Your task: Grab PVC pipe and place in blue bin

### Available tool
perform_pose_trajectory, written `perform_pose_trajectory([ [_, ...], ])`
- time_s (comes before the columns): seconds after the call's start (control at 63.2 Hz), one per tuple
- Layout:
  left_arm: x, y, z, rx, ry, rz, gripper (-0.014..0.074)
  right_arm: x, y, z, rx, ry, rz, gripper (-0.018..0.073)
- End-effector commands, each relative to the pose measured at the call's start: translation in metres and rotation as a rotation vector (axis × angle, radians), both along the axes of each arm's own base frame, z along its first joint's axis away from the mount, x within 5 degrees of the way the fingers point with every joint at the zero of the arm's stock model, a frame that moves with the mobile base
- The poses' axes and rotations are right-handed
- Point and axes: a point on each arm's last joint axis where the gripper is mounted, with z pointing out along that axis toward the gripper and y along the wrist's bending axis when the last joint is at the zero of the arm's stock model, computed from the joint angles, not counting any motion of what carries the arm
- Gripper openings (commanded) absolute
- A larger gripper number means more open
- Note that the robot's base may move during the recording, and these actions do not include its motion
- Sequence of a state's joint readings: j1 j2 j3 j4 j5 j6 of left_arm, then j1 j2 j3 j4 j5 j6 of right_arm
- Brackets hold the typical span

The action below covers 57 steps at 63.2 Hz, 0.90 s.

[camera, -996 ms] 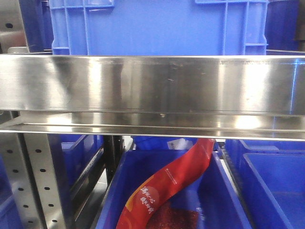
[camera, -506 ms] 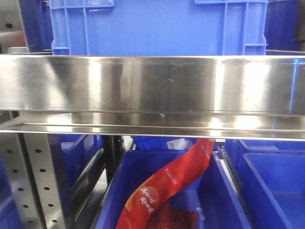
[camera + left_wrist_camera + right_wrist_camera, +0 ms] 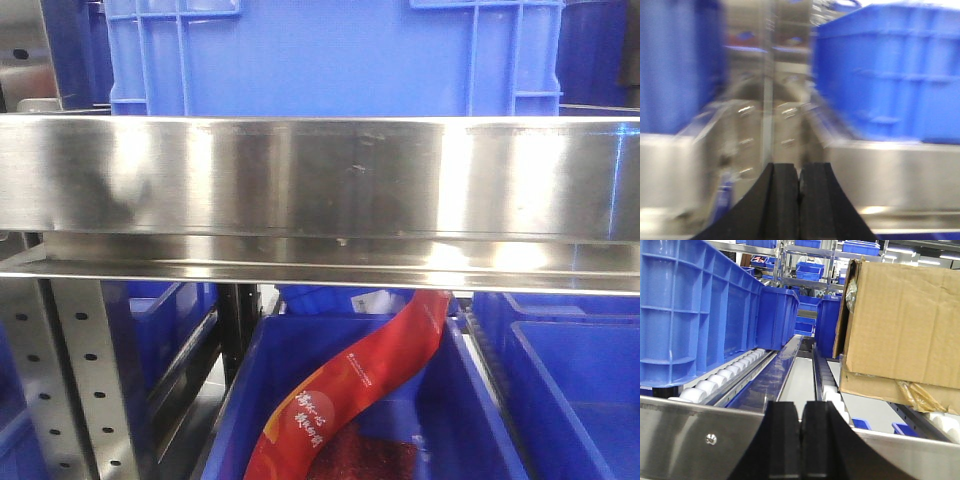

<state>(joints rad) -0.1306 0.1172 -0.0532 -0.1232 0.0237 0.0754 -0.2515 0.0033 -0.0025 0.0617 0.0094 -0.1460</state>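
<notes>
The PVC pipe is out of view in every frame. A large blue bin (image 3: 330, 50) stands on the upper shelf in the front view, which shows neither gripper. My left gripper (image 3: 799, 172) is shut with nothing between its black pads; its view is motion-blurred and faces a gap between a blue bin (image 3: 890, 75) on the right and another blue bin (image 3: 675, 65) on the left. My right gripper (image 3: 801, 410) is also shut and empty. It hangs over a steel rail (image 3: 685, 440), pointing down a roller lane beside a tall blue bin (image 3: 690, 310).
A wide steel shelf rail (image 3: 320, 180) crosses the front view. Below it a lower blue bin (image 3: 245, 400) holds a red pouch (image 3: 370, 375). A cardboard box (image 3: 900, 325) sits on rollers at the right of the right wrist view. White rollers (image 3: 715, 382) line the lane.
Objects in the front view have not moved. Only the reflections on the steel rail have shifted, with a dim dark patch now at its left.
</notes>
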Motion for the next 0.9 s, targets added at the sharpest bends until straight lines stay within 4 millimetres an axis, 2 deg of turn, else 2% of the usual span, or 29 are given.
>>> perform_pose_trajectory([
  [0.0,-0.0072,0.0042,-0.0098,-0.001,-0.072,0.054,-0.0111,-0.0004,-0.0002,0.0009,-0.006,-0.017,-0.005,-0.0168],
  [0.158,-0.0083,0.0076,-0.0117,0.009,-0.057,0.113,-0.0111,-0.0004,-0.0002,0.0009,-0.006,-0.017,-0.005,-0.0168],
  [0.886,-0.0085,0.0075,-0.0094,0.017,-0.083,0.111,-0.0111,-0.0004,-0.0002,0.0009,-0.006,-0.017,-0.005,-0.0168],
])
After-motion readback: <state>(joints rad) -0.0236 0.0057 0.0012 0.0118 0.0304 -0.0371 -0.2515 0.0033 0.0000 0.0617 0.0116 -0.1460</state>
